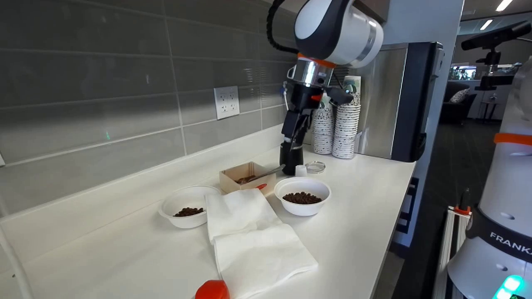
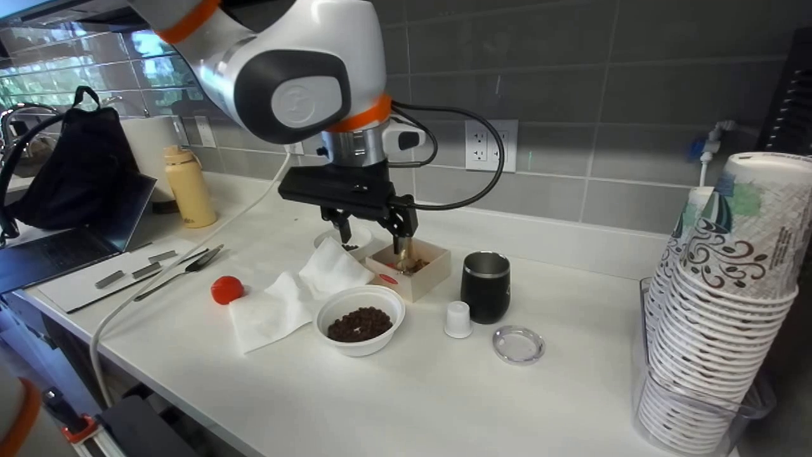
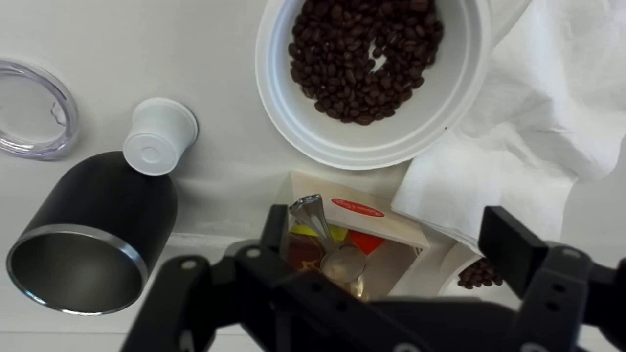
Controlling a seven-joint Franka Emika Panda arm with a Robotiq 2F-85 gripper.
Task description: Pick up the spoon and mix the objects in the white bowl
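Observation:
The silvery spoon (image 3: pixel 315 217) leans in the light wooden box (image 3: pixel 357 205), its handle rising over the edge; the handle also shows in an exterior view (image 1: pixel 272 171). The white bowl (image 3: pixel 332 151) stands in front of the box, also in both exterior views (image 1: pixel 302 211) (image 2: pixel 360 348). It holds the objects, a heap of dark brown beans (image 3: pixel 359 83). My gripper (image 3: pixel 391 234) is open and empty above the box, also seen in an exterior view (image 2: pixel 373 241). In the wrist view, the left finger is beside the spoon's handle. The spoon's bowl end is partly hidden by the gripper.
A black mug (image 2: pixel 485 289), a white pod (image 2: pixel 457 319) and a clear lid (image 2: pixel 518 344) stand beside the box. White napkins (image 1: pixel 257 245) lie by both bowls. The smaller bowl (image 1: pixel 187 222) is near the wall. Paper cups (image 2: pixel 717 317) are stacked at one end.

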